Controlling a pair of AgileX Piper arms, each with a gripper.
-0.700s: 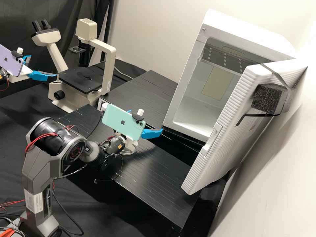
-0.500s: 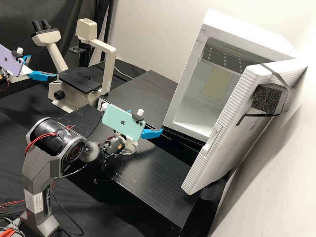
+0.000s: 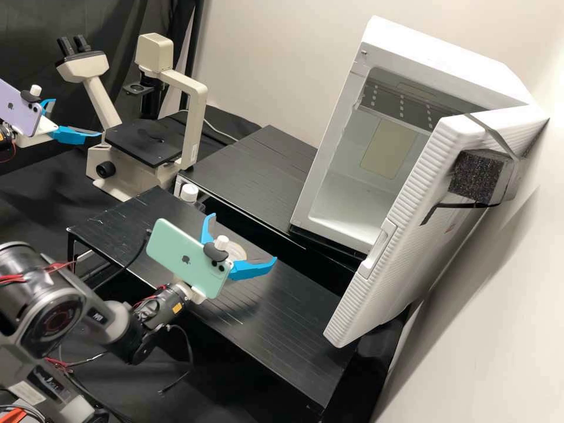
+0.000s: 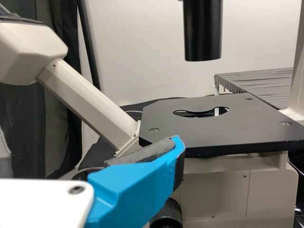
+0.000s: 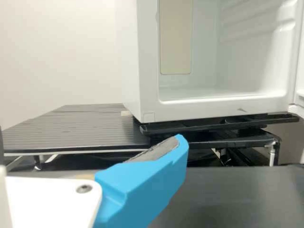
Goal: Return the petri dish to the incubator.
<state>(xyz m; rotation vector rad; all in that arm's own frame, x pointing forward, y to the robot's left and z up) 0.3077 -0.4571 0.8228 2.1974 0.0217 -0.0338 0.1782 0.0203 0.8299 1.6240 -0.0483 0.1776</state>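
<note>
At centre, the right gripper [image 3: 242,238] has its claw spread; what looks like the petri dish [image 3: 237,251] sits behind the green phone [image 3: 185,258]. Upper left, the left gripper [image 3: 77,118] gapes too. Upper right, the incubator [image 3: 435,56] stands open.

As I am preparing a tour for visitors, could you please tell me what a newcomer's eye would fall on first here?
Probably the white incubator at the right of the high view, its ribbed door standing open. Next might come the mint-green phone left of the middle, mounted behind the open right gripper, then the cream microscope at upper left.
</note>
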